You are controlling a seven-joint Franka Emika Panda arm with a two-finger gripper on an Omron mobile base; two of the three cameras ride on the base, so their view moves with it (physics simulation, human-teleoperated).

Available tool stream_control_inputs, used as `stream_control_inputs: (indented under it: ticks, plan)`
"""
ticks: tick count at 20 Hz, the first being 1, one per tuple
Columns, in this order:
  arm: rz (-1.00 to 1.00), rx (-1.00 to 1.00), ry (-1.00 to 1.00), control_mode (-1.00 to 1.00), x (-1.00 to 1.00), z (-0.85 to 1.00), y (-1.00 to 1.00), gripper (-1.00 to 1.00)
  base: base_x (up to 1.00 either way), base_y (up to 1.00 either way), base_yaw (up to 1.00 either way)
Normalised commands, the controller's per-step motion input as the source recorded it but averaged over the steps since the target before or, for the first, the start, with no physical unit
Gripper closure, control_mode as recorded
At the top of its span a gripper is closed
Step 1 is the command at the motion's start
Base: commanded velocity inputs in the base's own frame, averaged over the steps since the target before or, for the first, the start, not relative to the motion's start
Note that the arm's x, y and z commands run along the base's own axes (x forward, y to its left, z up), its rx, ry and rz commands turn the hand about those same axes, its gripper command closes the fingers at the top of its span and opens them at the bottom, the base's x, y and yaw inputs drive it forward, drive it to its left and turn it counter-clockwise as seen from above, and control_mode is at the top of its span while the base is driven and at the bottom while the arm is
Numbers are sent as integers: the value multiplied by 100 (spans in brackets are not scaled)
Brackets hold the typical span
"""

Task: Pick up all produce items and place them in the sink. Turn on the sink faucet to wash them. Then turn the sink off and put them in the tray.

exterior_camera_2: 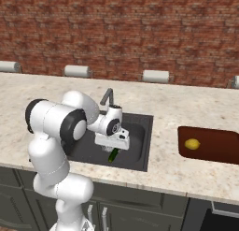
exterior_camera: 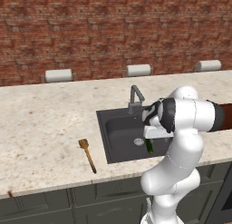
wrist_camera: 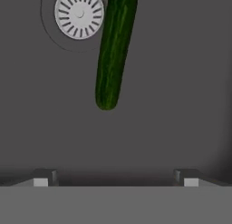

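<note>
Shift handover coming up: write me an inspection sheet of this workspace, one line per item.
Surface: speckled beige counter with a dark sink set in it.
Job's things: cucumber lying in the sink beside the drain; yellow piece in the tray; faucet behind the basin.
Clutter: wooden spoon on the counter.
Grippers: gripper open above the cucumber, holding nothing.
Cables: nothing seen.
Surroundings: brick wall, paper rolls.
</note>
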Motion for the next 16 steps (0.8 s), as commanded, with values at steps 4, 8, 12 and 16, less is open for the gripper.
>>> stream_control_inputs:
  ticks: [4, 8, 12, 16]
  plan:
    - [13, 1, 0, -100, 0, -37, 9, -100, 0, 0, 0]
    - [9, 3, 0, -100, 0, -34, 2, -100, 0, 0, 0]
    - [6, 7, -1, -100, 2, -34, 3, -100, 0, 0, 0]
    - [4, 7, -1, -100, 10, -30, 6, -100, 0, 0, 0]
